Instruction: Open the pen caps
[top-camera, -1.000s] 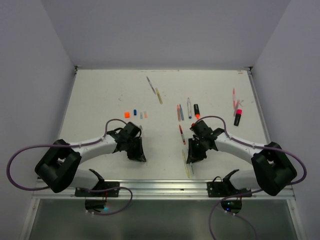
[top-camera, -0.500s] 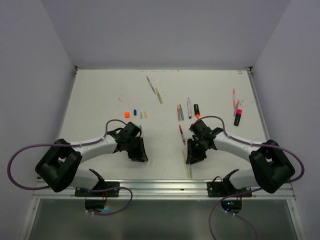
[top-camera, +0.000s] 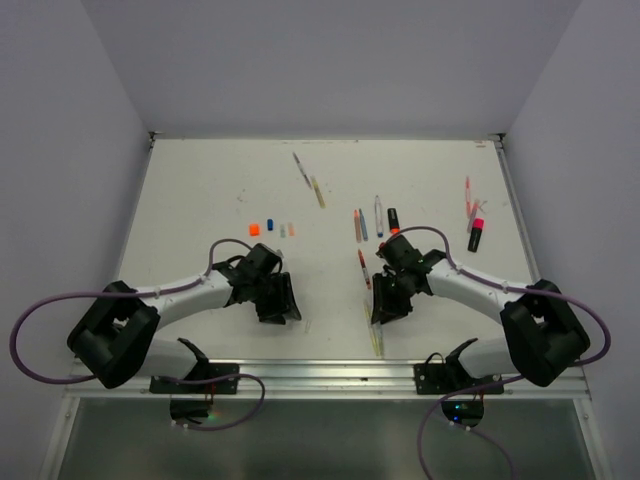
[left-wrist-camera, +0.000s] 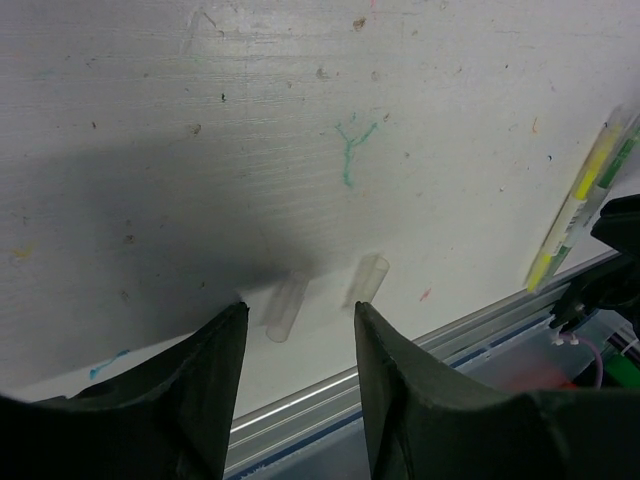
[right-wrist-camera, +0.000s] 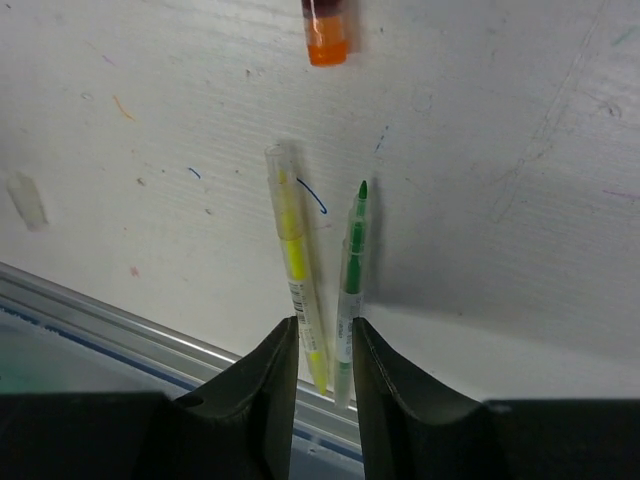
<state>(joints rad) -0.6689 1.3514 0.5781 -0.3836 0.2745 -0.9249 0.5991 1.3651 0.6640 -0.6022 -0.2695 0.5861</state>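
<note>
My left gripper (left-wrist-camera: 295, 335) (top-camera: 284, 300) is open, low over the table's near edge. A clear pen cap (left-wrist-camera: 285, 305) lies free just ahead of its gap, and a second clear tube shape (left-wrist-camera: 367, 279) lies beside it. My right gripper (right-wrist-camera: 321, 345) (top-camera: 384, 305) is open a little, hovering over two slim pens. The yellow pen (right-wrist-camera: 296, 270) has a clear cap on its far end. The green pen (right-wrist-camera: 352, 265) shows a bare tip. Neither pen looks gripped. Loose orange (top-camera: 254, 228) and blue (top-camera: 270, 224) caps lie further back on the left.
More pens lie mid-table (top-camera: 318, 191) (top-camera: 378, 215), with a red one (top-camera: 364, 268) by the right arm. A black highlighter with an orange end (top-camera: 393, 220) (right-wrist-camera: 327, 42) is nearby. Pink pens (top-camera: 468, 195) and a pink-black highlighter (top-camera: 476, 233) lie far right. The metal front rail (left-wrist-camera: 330, 390) is close.
The left jaws have gone from shut to open, and a clear cap now lies free under them. The right jaws have spread wider. Both arms shifted only slightly.
</note>
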